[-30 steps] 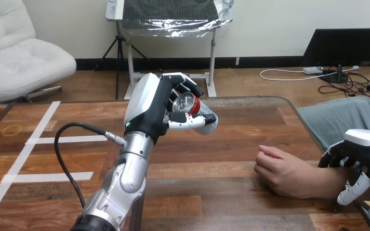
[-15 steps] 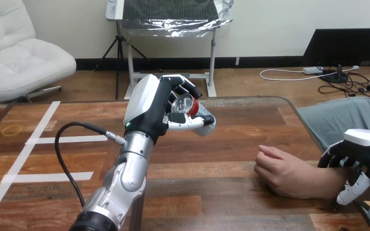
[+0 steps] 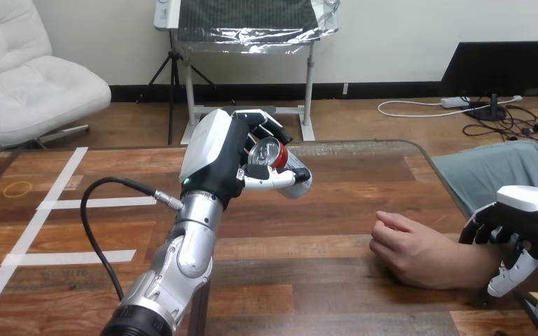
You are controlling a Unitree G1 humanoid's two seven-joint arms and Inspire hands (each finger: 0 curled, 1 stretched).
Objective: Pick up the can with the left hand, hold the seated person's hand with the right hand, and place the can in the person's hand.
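left hand [image 3: 228, 157]: raised above the table at about 12 o'clock of the view centre, white back shell facing 9 o'clock
left hand state: fingers and thumb wrapped round the can, gripping it
can [image 3: 278, 162]: silver-grey, red band near its silver top, in the left hand's grasp at 3 o'clock of its palm; tilted, top facing the camera, base pointing to 4 o'clock; off the table
person's hand [image 3: 410, 248]: rests on the table at 4 o'clock of the view centre, fingers loosely curled, knuckles toward 9 o'clock; holds nothing; well apart from the can
right hand [image 3: 525, 227]: at the view's right edge, 4 o'clock, on the person's wrist just at 3 o'clock of the person's hand
right hand state: fingers curl over the far side of the wrist, thumb down its near side, clasping it
table [image 3: 336, 210]: wooden, dark planks
white tape lines [image 3: 56, 192]: on the table at 9 o'clock
yellow rubber band [image 3: 17, 188]: flat on the table at 9 o'clock, near the left edge
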